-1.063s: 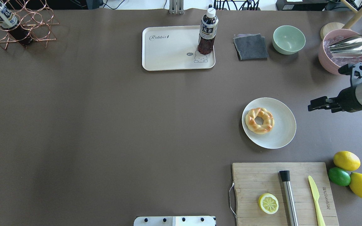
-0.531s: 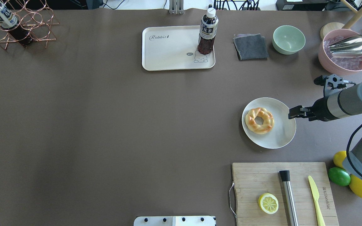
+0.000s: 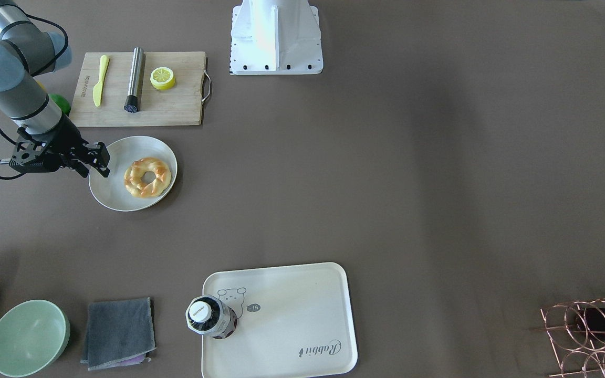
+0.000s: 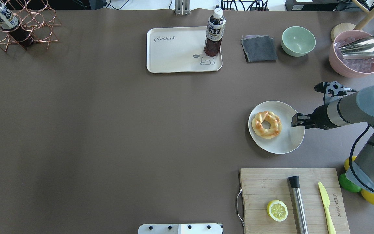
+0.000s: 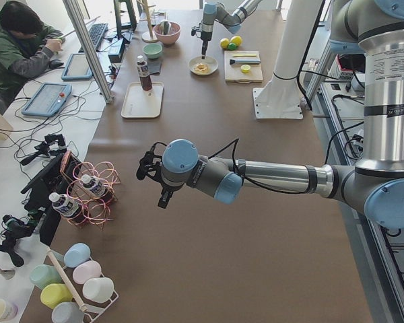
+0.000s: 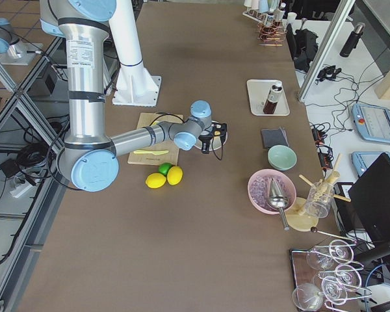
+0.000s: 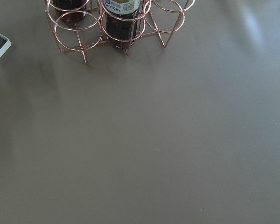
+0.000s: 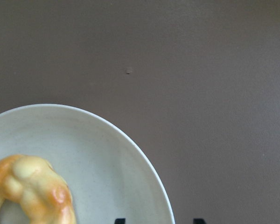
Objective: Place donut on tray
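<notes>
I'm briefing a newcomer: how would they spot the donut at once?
Find the wooden cutting board on the robot's right. Just beyond it sits a round white plate holding the golden-yellow braided ring donut. Unlike the board's flat yellow lemon half, it is twisted, orange-glazed and has a hole.

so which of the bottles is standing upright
The bottle on the tray, at the corner by the bear drawing, white cap up. Those in the copper wire rack stand upright in its rings too.
</notes>
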You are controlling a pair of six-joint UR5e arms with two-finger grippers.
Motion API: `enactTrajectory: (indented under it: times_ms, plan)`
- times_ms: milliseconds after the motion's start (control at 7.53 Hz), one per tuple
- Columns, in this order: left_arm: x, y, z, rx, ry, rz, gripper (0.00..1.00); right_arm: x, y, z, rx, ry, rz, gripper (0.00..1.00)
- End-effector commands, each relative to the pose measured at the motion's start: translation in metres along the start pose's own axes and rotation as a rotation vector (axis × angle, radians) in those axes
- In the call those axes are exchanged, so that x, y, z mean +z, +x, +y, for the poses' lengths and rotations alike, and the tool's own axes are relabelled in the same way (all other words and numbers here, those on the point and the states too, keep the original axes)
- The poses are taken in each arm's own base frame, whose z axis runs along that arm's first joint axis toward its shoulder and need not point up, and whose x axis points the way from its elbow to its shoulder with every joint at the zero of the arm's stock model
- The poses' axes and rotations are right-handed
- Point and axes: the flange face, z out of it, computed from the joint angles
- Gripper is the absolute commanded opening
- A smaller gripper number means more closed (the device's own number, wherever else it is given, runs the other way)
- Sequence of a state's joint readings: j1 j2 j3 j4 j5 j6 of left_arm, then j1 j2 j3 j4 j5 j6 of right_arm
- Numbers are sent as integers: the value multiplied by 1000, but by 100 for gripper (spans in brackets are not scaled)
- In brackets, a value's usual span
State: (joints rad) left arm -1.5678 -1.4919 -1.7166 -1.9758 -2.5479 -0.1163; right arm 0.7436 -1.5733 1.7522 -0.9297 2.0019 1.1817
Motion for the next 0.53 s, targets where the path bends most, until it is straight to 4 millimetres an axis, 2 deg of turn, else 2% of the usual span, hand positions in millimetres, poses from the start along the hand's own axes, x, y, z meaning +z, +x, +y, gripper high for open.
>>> enactTrajectory:
  times_ms: [0,133,266,399]
  plan:
    - [-1,2,-1,4,3,0,100,2,8,2,7,-5,12,49]
    - [-1,2,-1,4,3,0,100,2,8,3,17,-6,12,28]
    - [-2,3,-1,5,4,0,100,2,8,3,17,-6,12,0]
    - [-1,2,-1,6,3,0,100,2,8,3,17,-6,12,0]
